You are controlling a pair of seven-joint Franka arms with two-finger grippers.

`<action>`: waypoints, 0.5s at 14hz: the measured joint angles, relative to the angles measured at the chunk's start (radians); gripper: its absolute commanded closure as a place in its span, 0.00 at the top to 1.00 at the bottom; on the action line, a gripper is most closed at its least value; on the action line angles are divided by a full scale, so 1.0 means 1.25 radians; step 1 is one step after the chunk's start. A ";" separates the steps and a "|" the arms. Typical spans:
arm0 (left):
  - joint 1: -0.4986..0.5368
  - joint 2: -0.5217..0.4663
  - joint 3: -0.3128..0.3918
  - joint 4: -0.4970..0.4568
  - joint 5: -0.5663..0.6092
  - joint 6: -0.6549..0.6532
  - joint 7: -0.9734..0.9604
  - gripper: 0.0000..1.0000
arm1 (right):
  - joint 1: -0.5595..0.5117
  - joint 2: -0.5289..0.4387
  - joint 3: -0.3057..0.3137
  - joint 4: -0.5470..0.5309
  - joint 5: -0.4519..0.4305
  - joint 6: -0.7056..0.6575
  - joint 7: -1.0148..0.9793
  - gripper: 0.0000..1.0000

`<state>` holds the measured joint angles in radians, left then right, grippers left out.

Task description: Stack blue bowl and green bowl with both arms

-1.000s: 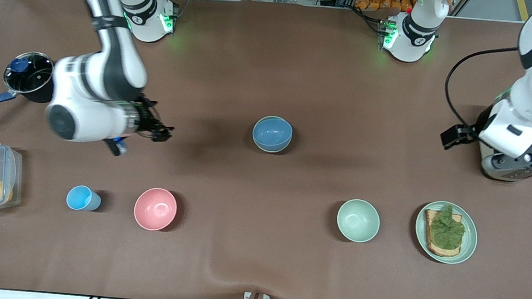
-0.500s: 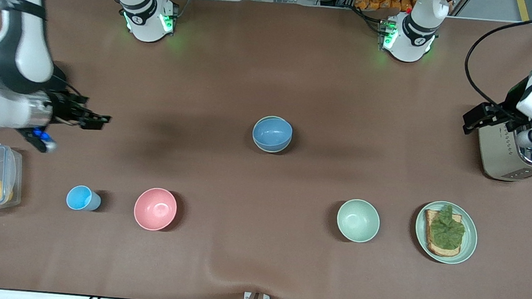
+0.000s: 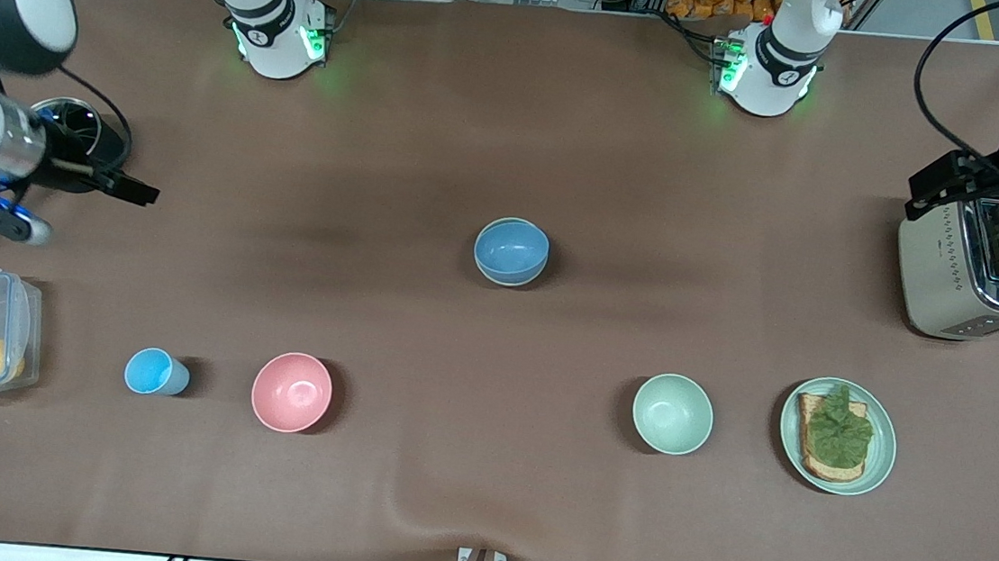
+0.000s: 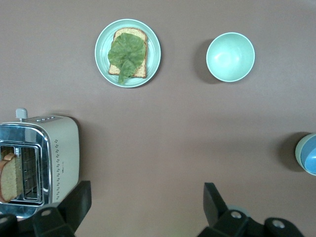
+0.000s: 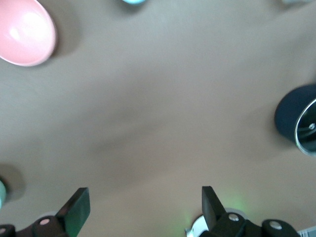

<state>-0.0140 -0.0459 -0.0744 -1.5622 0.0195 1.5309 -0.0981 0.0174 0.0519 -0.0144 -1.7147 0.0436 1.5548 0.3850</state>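
While both arms hang raised, left claw [image 4: 143,210] and right claw [image 5: 143,210] gape.

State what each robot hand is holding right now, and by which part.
Nothing is held. The left hand is open over the toaster; the right hand is open near the pot. The blue bowl sits in a green bowl, ungripped.

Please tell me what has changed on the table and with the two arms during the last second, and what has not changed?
Both arms drew away from the middle. The right gripper, open, went from over open table to the pot at the right arm's end. The left gripper, open, rose clear of the toaster it had covered. Nothing was grasped or released. The blue bowl stays nested in a green bowl; the other green bowl stayed put.
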 measured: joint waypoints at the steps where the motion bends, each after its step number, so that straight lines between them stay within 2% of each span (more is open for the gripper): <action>1: -0.003 0.000 0.000 0.008 0.000 -0.014 0.000 1.00 | -0.003 -0.019 0.004 0.003 -0.005 0.008 -0.004 1.00; 7: -0.006 0.000 0.004 0.015 0.000 -0.056 0.000 1.00 | 0.002 -0.060 -0.003 0.108 -0.008 0.001 -0.063 1.00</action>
<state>-0.0217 -0.0455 -0.0690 -1.5435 0.0195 1.4603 -0.0979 0.0196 -0.0235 -0.0180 -1.5803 0.0340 1.5555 0.3062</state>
